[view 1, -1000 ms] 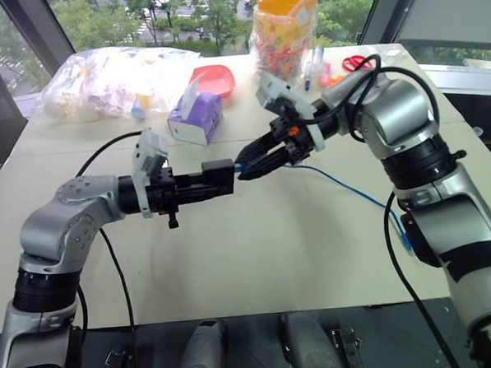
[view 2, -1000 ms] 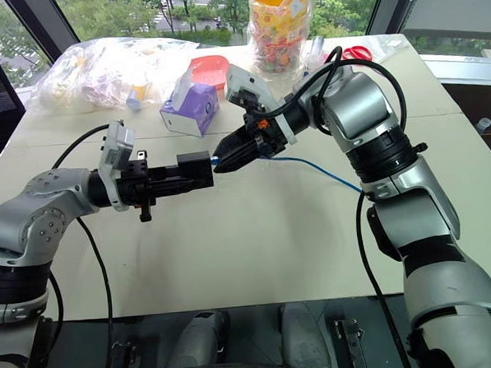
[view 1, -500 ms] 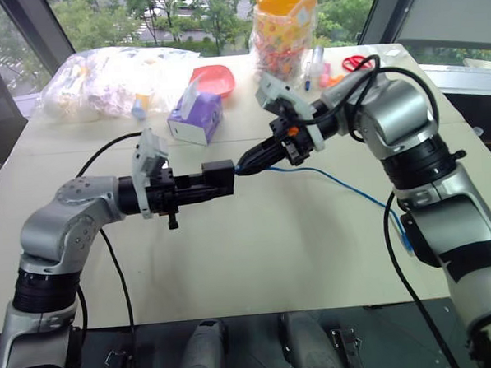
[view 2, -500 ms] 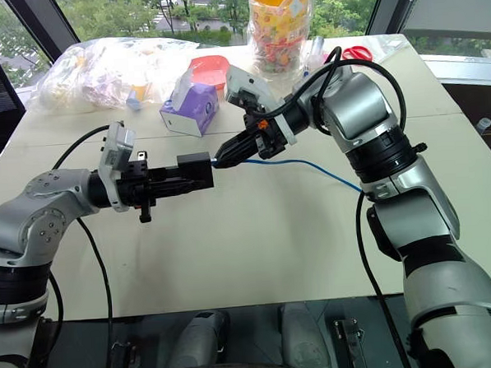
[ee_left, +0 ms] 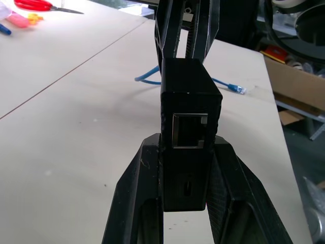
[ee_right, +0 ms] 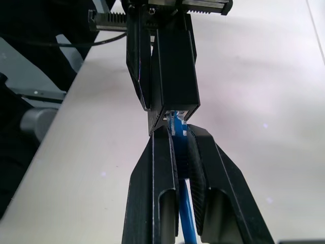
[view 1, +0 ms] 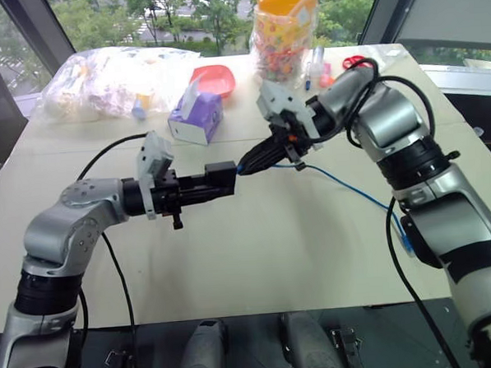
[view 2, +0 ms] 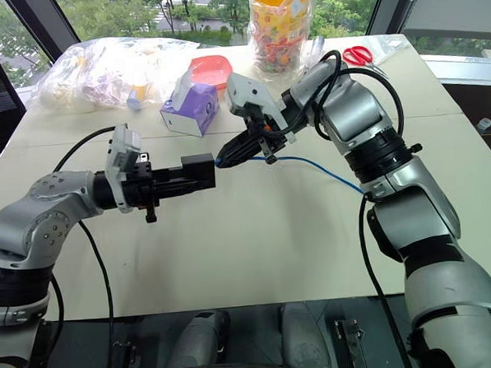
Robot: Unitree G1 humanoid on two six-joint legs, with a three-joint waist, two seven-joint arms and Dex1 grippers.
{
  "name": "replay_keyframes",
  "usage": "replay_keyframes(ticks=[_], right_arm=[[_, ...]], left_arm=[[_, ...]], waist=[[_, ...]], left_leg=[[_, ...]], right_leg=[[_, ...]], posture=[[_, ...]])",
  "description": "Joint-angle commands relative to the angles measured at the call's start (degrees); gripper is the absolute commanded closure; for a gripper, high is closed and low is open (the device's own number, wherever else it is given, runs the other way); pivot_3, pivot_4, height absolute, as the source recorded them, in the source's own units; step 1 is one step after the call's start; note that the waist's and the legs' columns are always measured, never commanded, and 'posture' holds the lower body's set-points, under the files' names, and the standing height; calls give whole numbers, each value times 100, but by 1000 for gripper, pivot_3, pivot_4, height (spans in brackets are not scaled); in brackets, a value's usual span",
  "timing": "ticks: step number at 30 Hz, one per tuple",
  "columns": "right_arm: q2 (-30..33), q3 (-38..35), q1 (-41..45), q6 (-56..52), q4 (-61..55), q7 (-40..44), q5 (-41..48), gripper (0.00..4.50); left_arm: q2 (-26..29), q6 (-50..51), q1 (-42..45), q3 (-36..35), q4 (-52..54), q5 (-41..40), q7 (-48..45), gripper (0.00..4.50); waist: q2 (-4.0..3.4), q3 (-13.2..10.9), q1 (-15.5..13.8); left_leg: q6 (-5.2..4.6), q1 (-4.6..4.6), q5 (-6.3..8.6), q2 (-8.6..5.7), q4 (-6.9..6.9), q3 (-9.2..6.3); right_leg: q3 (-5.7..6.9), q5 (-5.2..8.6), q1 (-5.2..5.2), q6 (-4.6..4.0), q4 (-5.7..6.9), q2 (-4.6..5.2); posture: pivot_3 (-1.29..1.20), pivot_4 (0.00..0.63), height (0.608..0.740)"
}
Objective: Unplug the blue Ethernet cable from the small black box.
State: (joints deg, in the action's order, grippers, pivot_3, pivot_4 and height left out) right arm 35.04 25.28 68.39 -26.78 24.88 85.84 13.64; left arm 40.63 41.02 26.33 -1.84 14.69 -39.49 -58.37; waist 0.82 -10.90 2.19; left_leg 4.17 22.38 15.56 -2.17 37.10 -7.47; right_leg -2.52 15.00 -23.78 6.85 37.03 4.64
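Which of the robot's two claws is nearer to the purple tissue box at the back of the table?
The right gripper, shut on the bright blue Ethernet cable, is nearer to the purple tissue box. The left gripper, holding the small matte black box, sits slightly further towards the robot.

Bright daylight from windows, soft shadows

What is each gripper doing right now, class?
Left gripper: shut on the small black box.
Right gripper: shut on the blue Ethernet cable.
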Motion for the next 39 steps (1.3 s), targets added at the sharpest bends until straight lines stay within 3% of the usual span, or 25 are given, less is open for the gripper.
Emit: replay_keyframes(ticks=[1,8,14,19,22,28,34,39], right_arm=[[593,-395,-51,19,763,-262,-426,4467],[602,-745,-227,-394,419,-285,-368,4467],[320,-786,-435,617,1520,-2504,-1464,4467],[-37,-852,-704,701,2108,-3798,-1934,4467],[-220,-1035,-992,635,1897,-4159,-1904,3290],[-247,-1900,-1330,-68,832,-4449,-1368,196],[-70,-2869,-2003,-1717,-1353,-4343,-396,68],[135,-3134,-2970,-2975,-3446,-4267,347,68]], left_arm=[[128,-132,-30,-355,213,-142,-77,4010],[-15,-119,-105,-293,350,-146,16,4010],[-328,-454,-226,19,223,219,212,4010],[-810,-853,-165,269,-128,721,635,4010],[-1063,-972,-124,257,-319,871,904,4010],[-1508,-1479,-16,361,-883,1321,1247,4010],[-2155,-2760,40,596,-1951,2138,1630,4010],[-2557,-3540,-122,626,-2640,2502,1821,4010]], waist=[[4,-2,-124],[0,-5,79],[1,-4,26],[1,-4,20],[1,-4,28],[0,-4,30],[0,-4,-32],[1,-3,-120]], left_leg=[[0,3,0,-4,2,-1],[-4,0,3,7,-7,21],[-4,1,2,3,1,26],[-4,2,2,1,0,26],[-3,4,2,2,-2,26],[-4,4,2,2,0,29],[-4,4,2,1,1,28],[-7,4,4,1,1,28]], right_leg=[[2,0,1,0,-5,4],[-13,0,-17,0,0,-2],[-15,-2,-13,1,1,2],[-16,-2,-11,0,0,3],[-18,-2,-17,0,1,3],[-21,-2,-19,1,5,2],[-20,-3,-13,1,1,2],[-20,-2,-13,1,-3,3]], posture=[[0,150,740],[0,150,740],[0,150,740],[0,150,740],[0,150,740],[0,150,740],[0,150,740],[0,150,740]])
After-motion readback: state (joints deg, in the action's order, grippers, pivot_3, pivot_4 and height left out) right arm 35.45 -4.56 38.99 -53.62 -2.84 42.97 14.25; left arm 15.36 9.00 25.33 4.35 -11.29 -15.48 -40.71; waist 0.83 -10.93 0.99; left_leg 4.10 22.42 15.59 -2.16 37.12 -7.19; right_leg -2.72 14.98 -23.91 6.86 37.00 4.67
